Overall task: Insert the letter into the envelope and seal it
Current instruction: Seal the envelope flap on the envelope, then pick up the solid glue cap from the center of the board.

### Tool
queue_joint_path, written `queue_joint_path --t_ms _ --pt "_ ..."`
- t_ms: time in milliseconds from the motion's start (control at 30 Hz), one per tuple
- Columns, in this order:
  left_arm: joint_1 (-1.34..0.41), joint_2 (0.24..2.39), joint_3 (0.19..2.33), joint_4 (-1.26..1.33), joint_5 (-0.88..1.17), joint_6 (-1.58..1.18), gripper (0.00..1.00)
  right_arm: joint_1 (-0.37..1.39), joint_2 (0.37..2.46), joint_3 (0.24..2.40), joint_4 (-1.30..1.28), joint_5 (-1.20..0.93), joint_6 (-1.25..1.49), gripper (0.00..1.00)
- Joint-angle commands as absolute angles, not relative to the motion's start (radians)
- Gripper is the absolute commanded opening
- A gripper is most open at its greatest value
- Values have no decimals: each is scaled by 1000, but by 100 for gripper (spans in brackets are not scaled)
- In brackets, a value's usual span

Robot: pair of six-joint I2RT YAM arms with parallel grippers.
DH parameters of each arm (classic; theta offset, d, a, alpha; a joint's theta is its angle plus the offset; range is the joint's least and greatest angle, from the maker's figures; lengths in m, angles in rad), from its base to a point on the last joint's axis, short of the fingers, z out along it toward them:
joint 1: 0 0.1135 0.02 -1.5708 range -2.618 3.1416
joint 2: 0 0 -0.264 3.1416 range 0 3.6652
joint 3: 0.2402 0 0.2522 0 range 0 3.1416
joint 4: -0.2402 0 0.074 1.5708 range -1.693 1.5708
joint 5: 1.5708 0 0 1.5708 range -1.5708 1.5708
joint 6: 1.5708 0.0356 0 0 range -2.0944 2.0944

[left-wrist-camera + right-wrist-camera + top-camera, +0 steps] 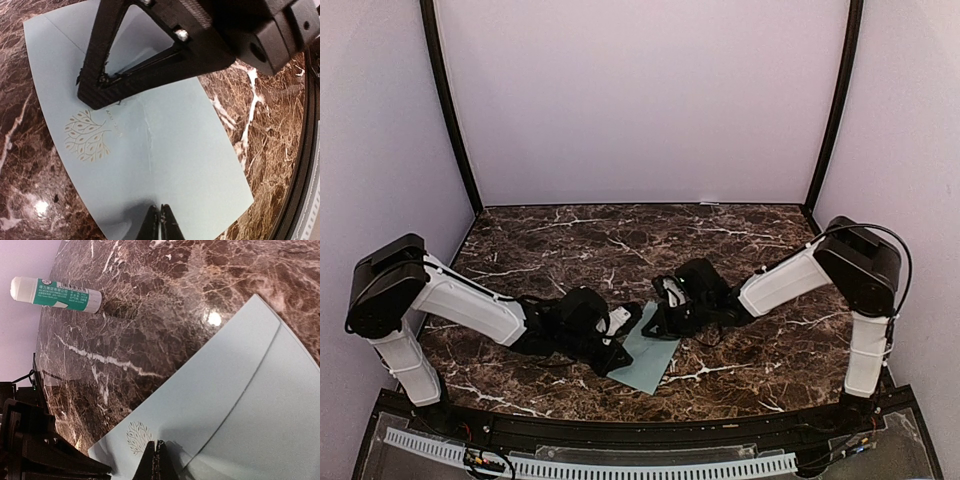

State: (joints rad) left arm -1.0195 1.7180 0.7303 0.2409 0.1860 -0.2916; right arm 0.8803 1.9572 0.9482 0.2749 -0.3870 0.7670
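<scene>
Evidently sealing: envelope [190, 160] pinned under both tips.
Jaws fully or almost together, the left gripper [159, 222] and right gripper [159, 457] should press flat along the flap seam [245, 380] just ahead.

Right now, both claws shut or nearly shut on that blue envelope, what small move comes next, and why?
Probably slide the slightly open left gripper along the envelope to press its flap flat: the flap lies folded down, no letter shows, and the shut right gripper pins it.
</scene>
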Motion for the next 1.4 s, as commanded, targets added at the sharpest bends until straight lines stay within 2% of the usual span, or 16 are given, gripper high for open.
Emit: queue_joint_path --t_ms 0,33,100,233,300,400,667,833,1000,1367 --pt "-1024 1655 854 47 176 -256 12 862 1848 1003 141 -386 703 2" --pt "-1024 1630 878 17 177 -244 22 861 1815 1026 94 -356 683 7" --pt "-1024 1585 947 -46 176 -223 32 851 1753 1072 -9 -283 646 18" --pt "-1022 1467 1001 -97 148 -202 42 794 1611 1076 -158 -159 614 39" --pt "-1013 1406 1000 -120 124 -200 48 764 1547 1049 -189 -117 603 57" --pt "-967 1343 1010 -187 126 -209 53 724 1480 1013 -234 -68 584 67" --pt "-672 1262 1050 -278 213 -216 67 647 1494 957 -314 38 536 73" --pt "-511 1271 1053 -280 271 -212 70 601 1587 990 -306 5 483 71" --pt "-443 1232 1020 -229 268 -192 71 574 1729 1093 -382 4 406 67" --pt "-436 1210 943 -157 191 -153 72 560 1896 1282 -503 -68 306 59"
